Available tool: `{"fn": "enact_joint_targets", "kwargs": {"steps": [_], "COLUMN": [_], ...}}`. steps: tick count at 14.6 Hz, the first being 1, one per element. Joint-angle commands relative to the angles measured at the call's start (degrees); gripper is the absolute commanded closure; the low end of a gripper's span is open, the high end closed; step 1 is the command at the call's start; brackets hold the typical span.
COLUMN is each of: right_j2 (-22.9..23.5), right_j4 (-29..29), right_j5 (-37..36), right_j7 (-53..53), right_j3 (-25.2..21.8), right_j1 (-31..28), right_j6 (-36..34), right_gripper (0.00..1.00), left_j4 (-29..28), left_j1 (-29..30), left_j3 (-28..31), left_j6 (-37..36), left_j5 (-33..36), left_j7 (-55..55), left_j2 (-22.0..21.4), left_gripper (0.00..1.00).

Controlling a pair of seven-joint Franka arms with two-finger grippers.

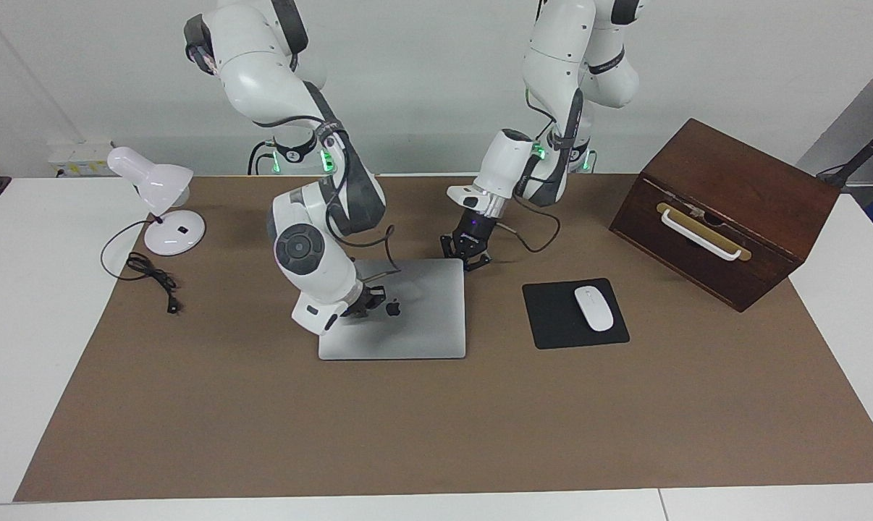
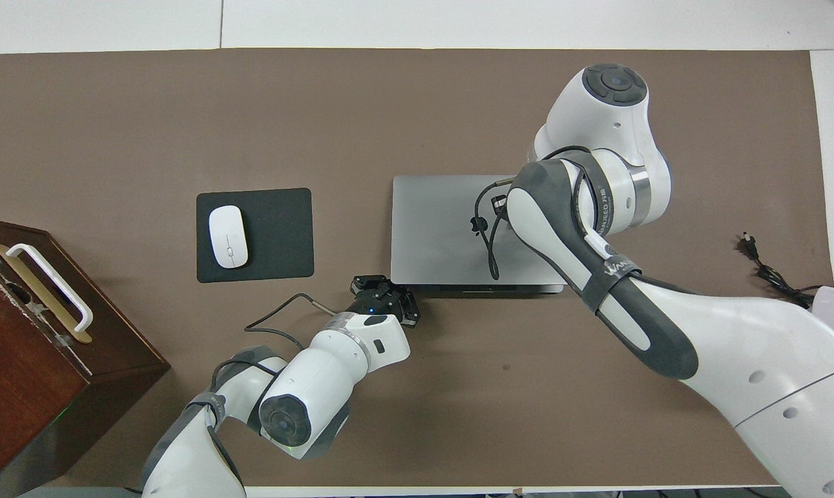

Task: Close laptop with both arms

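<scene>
The silver-grey laptop [image 1: 422,325] lies flat on the brown mat with its lid down and the apple logo facing up; it also shows in the overhead view [image 2: 438,235]. My right gripper [image 1: 368,300] is just above the lid beside the logo, and the right arm hides most of it in the overhead view. My left gripper [image 1: 465,253] is just over the laptop's corner nearest the robots on the left arm's side, with its fingers closed and holding nothing. It also shows in the overhead view [image 2: 386,296].
A black mouse pad [image 1: 552,318] with a white mouse [image 1: 594,308] lies beside the laptop toward the left arm's end. A brown wooden box [image 1: 726,188] stands past it. A white desk lamp [image 1: 158,188] and its cable [image 1: 150,275] are at the right arm's end.
</scene>
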Motion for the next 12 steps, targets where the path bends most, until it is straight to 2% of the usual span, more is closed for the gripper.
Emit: {"fn": "enact_joint_targets", "kwargs": {"steps": [1, 12], "right_j2": [-2.32, -3.2], "right_j4": [-4.24, -7.24], "right_j5": [0.53, 0.53], "right_j7": [1.02, 1.02], "right_j3": [1.2, 1.2], "right_j1": [-1.21, -1.12], "right_j6": [2.28, 4.49], "right_gripper": [1.0, 1.0], "left_j4": [0.44, 0.35], "left_j1": [-0.18, -0.18], "left_j3": [0.88, 0.88], "left_j6": [1.02, 0.76], "left_j5": [-0.42, -0.42], "left_j7": [1.52, 1.6], "left_j2": [2.22, 2.22], "left_gripper": [1.0, 1.0]}}
